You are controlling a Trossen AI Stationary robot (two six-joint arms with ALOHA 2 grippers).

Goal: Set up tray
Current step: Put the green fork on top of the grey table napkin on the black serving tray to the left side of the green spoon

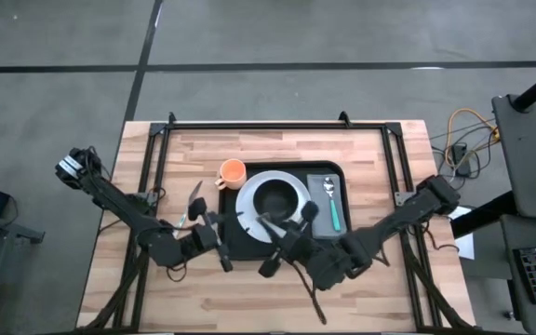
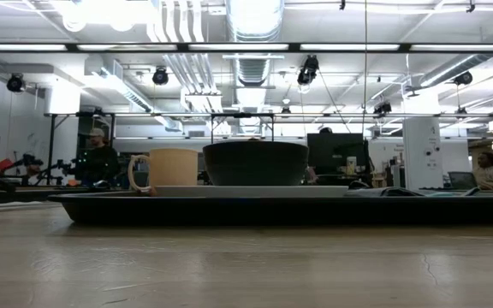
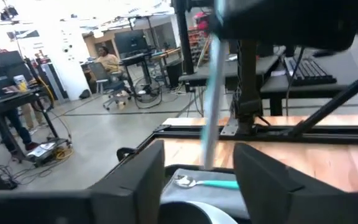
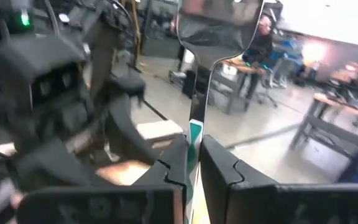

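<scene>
The black tray [image 1: 240, 244] lies mid-table. It carries a white plate [image 1: 246, 207] with a dark bowl [image 1: 274, 197], and a grey napkin [image 1: 325, 220] with a teal-handled spoon [image 1: 331, 207]. An orange cup [image 1: 232, 172] stands at the tray's far left corner. My right gripper [image 4: 194, 155] hovers over the tray's near edge [image 1: 282, 244], shut on a teal-handled metal utensil [image 4: 216, 31]. My left gripper [image 3: 197, 180] is open at the tray's left near corner [image 1: 210, 231] and holds nothing. The low view shows neither gripper. My right gripper pinches the utensil's teal handle [image 4: 194, 134] between its two fingers. The utensil runs along the fingers and sticks out past them, with its broad metal head [image 4: 219, 28] farthest from the wrist. It is lifted clear of the tray.
Another utensil [image 1: 193, 199] lies left of the tray, by the left gripper. Black rails [image 1: 277, 125] frame the table's far and side edges. Bare wood [image 1: 249, 302] lies nearer than the tray. People sit at desks in the room beyond.
</scene>
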